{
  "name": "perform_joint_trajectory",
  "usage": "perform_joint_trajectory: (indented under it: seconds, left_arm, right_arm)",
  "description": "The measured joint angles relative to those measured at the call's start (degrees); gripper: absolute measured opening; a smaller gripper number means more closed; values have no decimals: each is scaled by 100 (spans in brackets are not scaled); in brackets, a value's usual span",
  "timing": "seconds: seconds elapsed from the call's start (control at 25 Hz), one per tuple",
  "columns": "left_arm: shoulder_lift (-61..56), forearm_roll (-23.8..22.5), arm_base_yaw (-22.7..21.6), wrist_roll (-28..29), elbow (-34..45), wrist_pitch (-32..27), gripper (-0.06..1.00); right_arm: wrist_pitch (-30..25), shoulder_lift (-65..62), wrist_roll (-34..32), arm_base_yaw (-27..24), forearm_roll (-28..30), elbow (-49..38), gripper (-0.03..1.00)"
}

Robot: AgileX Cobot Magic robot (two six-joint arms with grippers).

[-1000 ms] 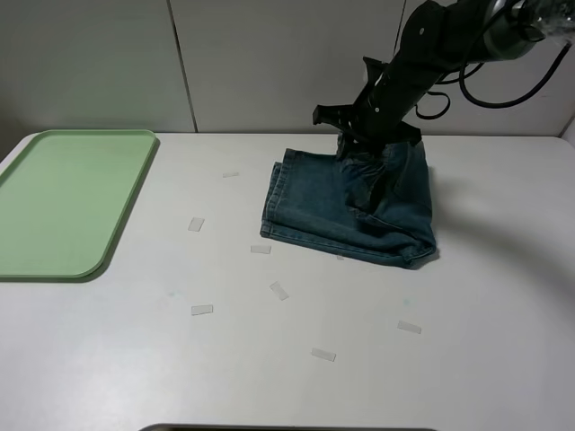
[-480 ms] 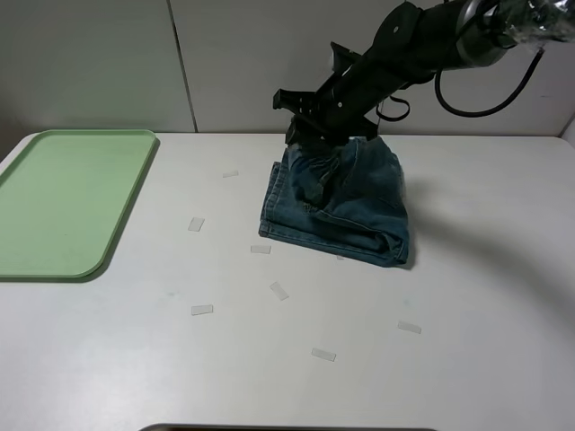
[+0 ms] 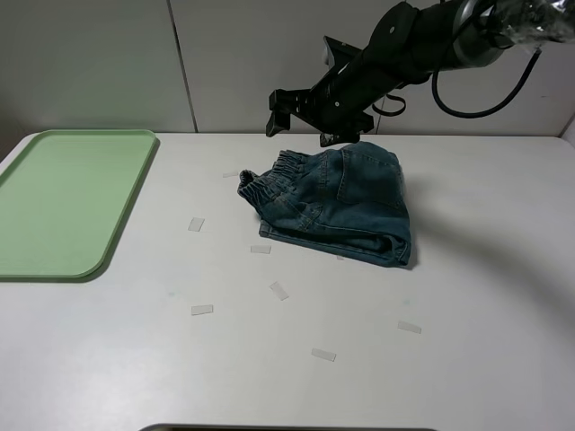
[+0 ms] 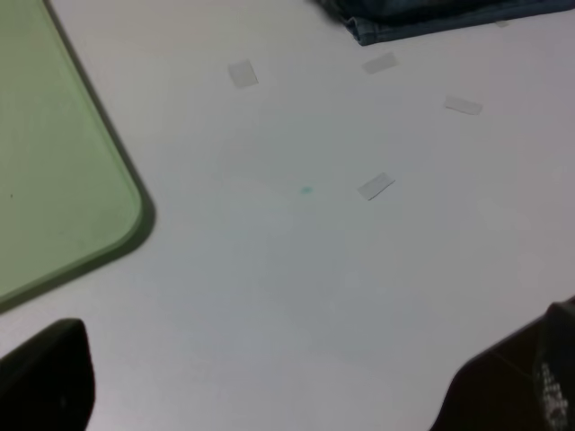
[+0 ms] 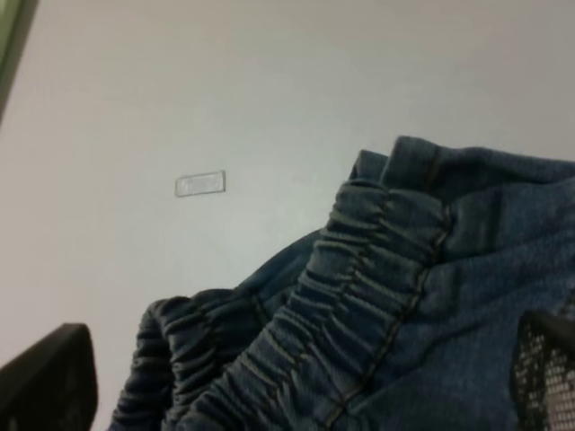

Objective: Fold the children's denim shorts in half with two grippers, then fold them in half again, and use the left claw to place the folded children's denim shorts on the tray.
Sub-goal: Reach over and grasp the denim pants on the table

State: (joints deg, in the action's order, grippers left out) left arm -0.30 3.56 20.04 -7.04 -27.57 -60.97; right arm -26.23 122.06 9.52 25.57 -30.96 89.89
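The blue denim shorts (image 3: 337, 202) lie folded on the white table, right of centre, with the gathered elastic waistband (image 3: 269, 180) at their left end. My right gripper (image 3: 301, 121) hovers just above and behind the waistband, open and holding nothing. In the right wrist view the shorts (image 5: 404, 269) fill the lower frame between the spread fingers of the gripper (image 5: 296, 386). My left gripper (image 4: 278, 386) is open and empty over bare table. It is out of the exterior high view. The green tray (image 3: 63, 202) lies at far left and is empty.
Several small clear tape pieces (image 3: 196, 224) are scattered on the table left of and in front of the shorts. The left wrist view shows the tray's corner (image 4: 45, 153), some tape pieces (image 4: 375, 186) and the shorts' hem (image 4: 431, 13).
My right gripper carried the waistband edge leftward over the shorts, then let go and lifted off. The shorts now lie flatter, with the waistband at their left end.
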Motion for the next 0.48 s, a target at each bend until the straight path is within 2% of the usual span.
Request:
perform_joint_trajectory:
  seconds: [0.16,0.28,0.44,0.48]
  left_arm:
    - [0,0,0,0,0,0,98]
    - [0,0,0,0,0,0,98]
    - [0,0,0,0,0,0,98]
    - [0,0,0,0,0,0,98]
  right_arm:
    - [-65,0,27,0,82,0,69]
    - [-154,0,40,-55,425,0,69]
    - [-258,-39,44,-254,1377,0,69]
    - [-302,-91,22,-333,1780,-5,69]
